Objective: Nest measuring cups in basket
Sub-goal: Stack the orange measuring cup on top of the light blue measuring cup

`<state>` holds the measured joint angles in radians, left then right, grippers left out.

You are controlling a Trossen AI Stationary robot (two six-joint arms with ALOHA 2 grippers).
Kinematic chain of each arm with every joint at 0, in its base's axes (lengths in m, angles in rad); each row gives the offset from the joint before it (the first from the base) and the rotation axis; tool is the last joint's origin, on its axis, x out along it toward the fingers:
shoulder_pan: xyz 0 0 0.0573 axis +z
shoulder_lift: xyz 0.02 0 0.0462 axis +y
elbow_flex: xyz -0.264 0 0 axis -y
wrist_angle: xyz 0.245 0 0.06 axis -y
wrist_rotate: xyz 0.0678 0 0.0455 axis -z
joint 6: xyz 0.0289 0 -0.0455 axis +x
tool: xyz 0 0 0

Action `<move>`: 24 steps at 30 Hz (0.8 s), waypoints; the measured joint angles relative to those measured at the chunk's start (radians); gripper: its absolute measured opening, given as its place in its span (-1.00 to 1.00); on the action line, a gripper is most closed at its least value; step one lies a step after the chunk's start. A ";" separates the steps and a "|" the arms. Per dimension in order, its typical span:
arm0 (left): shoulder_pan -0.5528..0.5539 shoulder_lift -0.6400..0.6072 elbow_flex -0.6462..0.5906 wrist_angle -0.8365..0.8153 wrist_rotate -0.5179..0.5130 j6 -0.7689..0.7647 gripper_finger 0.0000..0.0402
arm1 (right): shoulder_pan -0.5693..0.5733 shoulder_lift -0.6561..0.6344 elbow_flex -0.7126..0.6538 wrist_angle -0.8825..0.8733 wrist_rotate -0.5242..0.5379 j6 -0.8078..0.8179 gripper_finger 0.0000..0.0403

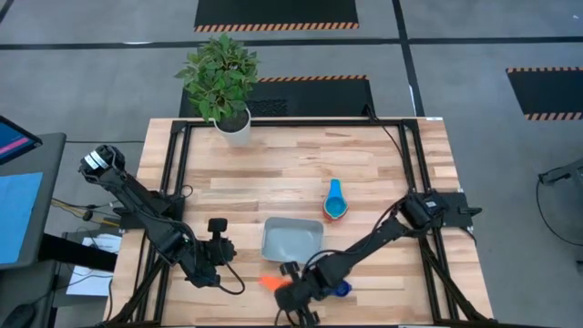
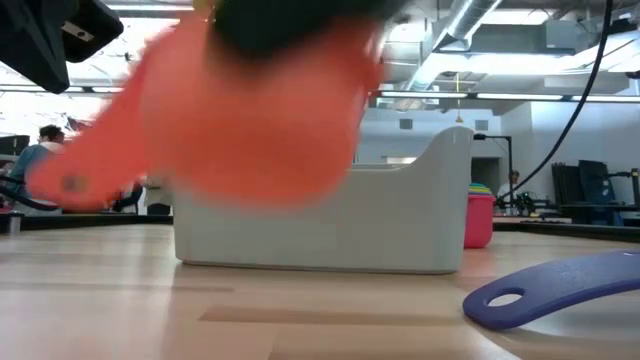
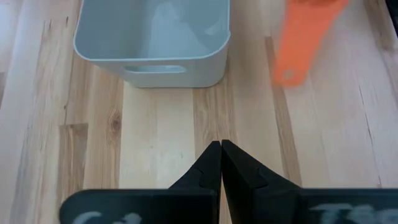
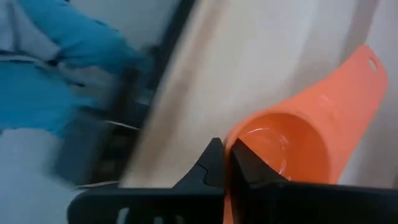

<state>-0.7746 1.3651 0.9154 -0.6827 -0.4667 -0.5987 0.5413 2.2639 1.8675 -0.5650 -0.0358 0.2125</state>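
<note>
Right gripper [image 4: 225,163] near the worktop's front edge, jaws pinched on the rim of the smooth orange cup [image 4: 292,149], lifted clear of the planks. Basket [image 1: 290,239], glossy, rounded corners, sits just behind. Dark blue cup [image 2: 560,290] lies flat beside. Left gripper [image 3: 221,163] waits front-left, jaws closed, empty.

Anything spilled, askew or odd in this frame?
Nothing spilled or damaged. The right pincer holds the orange cup by its rim, lifted beside the empty basket. The dark blue cup lies on the table.
</note>
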 joint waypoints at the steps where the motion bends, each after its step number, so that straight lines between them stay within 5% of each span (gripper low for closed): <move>1: 0.000 0.000 0.000 0.000 0.000 0.000 -1.00 | 0.008 0.000 0.039 -0.049 0.001 0.000 -0.96; 8: 0.000 0.000 0.000 0.000 -0.001 0.000 -1.00 | 0.049 -0.001 0.322 -0.490 0.237 0.105 -0.97; 13: 0.000 0.000 0.000 0.000 -0.002 0.000 -1.00 | 0.059 -0.002 0.487 -0.876 0.515 0.436 -0.97; 16: 0.000 0.000 0.000 0.000 -0.004 0.000 -1.00 | 0.063 -0.030 0.462 -1.019 0.622 0.635 -0.97; 24: 0.000 0.000 0.000 0.001 -0.020 0.000 -1.00 | -0.002 -0.122 0.344 -1.000 0.625 0.759 -0.97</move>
<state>-0.7746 1.3655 0.9150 -0.6819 -0.4869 -0.5990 0.5391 2.1423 2.2112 -1.5646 0.5893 0.9718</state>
